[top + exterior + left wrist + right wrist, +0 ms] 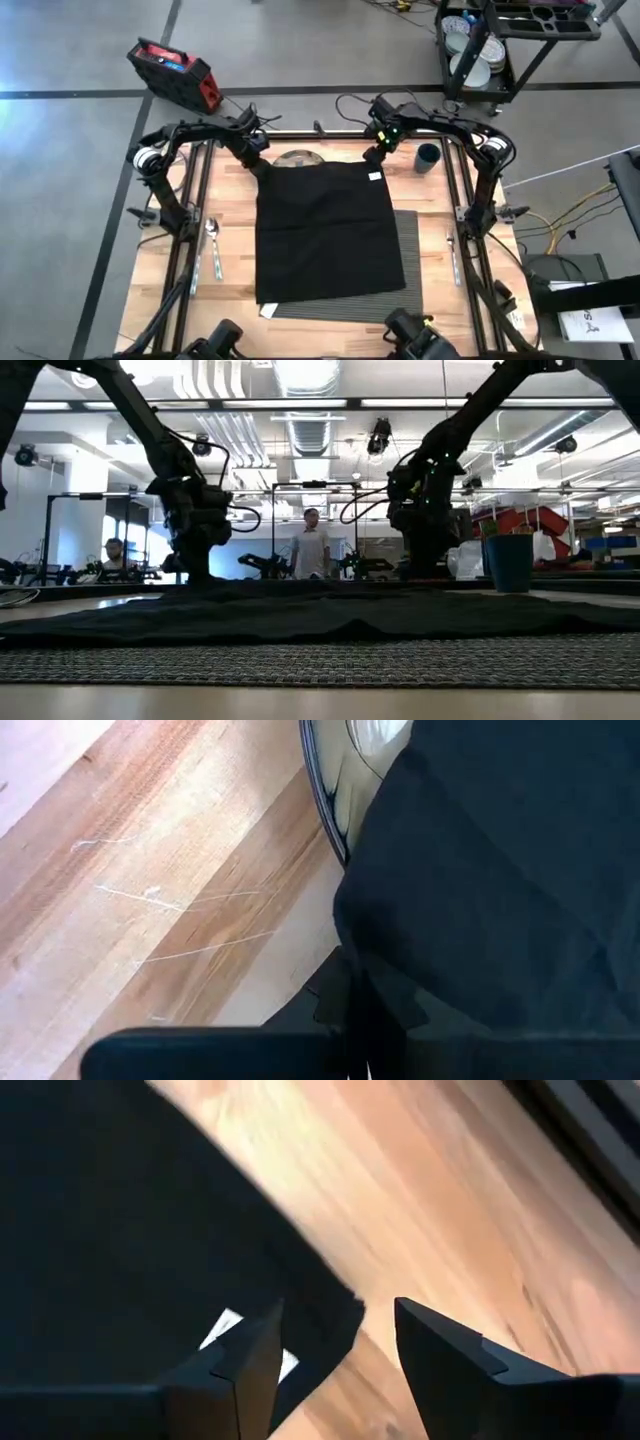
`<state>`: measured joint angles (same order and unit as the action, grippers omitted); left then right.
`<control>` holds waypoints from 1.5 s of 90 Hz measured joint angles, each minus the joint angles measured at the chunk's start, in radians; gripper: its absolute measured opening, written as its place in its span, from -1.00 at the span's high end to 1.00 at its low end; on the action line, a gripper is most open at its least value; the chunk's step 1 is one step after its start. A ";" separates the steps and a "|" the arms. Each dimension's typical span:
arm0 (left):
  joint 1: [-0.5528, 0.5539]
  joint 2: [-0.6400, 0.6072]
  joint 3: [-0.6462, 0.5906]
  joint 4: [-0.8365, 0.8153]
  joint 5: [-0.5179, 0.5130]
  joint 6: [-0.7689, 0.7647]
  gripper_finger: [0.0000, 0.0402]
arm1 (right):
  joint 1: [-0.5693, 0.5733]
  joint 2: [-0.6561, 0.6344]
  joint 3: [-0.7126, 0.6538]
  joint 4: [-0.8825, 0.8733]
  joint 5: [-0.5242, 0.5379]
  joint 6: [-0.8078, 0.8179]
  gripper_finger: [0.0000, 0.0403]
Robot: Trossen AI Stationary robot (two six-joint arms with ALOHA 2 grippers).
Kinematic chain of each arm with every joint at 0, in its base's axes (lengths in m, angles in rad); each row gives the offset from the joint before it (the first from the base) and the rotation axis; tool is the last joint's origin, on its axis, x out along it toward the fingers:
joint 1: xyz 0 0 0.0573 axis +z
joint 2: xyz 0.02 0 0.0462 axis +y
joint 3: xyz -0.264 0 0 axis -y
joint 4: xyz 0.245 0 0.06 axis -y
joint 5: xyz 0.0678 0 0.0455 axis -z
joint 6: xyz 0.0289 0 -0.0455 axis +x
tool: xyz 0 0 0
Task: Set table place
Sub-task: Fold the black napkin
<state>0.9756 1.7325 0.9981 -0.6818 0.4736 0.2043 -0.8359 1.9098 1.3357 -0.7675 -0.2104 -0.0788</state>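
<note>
A black cloth (325, 230) lies spread over the ribbed dark grey placemat (408, 285) on the wooden table (230, 200). Its far edge covers most of a plate (297, 158), whose rim (325, 810) shows beside the cloth. My left gripper (262, 166) is down at the cloth's far left corner, shut on it. My right gripper (335, 1350) stands open at the cloth's far right corner (335, 1315), one finger over the cloth near its white tag (225, 1325), the other over bare wood. My left gripper pinches the black cloth at its far left corner (350, 975) between its two shut fingers, coming from above and from the far left. The cloth stays low there, draped over the plate; one layer or several, I cannot tell.
A dark blue cup (428, 157) stands at the far right, close to my right arm. A spoon (213, 245) lies left of the placemat and another piece of cutlery (453, 255) lies right of it. The black tube frame (195, 230) runs along both sides.
</note>
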 joint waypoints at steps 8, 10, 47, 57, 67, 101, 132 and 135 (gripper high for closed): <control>0.000 0.000 0.000 0.000 0.000 0.000 1.00 | -0.008 0.015 -0.001 -0.001 0.000 0.000 0.20; 0.000 0.000 0.000 0.000 0.000 0.000 1.00 | -0.009 0.019 -0.001 0.000 -0.001 0.000 0.20; 0.000 0.000 0.000 0.000 0.000 0.000 1.00 | -0.020 0.062 -0.001 0.014 -0.057 0.007 0.20; 0.000 0.000 0.000 0.000 0.000 0.000 1.00 | -0.020 0.075 -0.002 0.014 -0.083 0.008 0.25; 0.000 0.000 0.000 0.001 0.000 0.000 1.00 | -0.020 0.082 -0.002 0.017 -0.085 0.008 0.33; 0.000 0.000 0.000 0.001 -0.003 0.001 1.00 | -0.041 0.065 -0.002 0.018 -0.078 -0.007 0.97; 0.000 -0.003 0.036 -0.044 -0.003 0.001 1.00 | -0.044 0.058 -0.002 0.022 -0.089 0.000 0.99; 0.000 -0.004 0.036 -0.042 -0.003 0.001 1.00 | -0.046 0.058 -0.002 0.022 -0.084 0.000 0.97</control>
<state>0.9756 1.7288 1.0340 -0.7234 0.4702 0.2050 -0.8820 1.9675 1.3342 -0.7457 -0.2945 -0.0789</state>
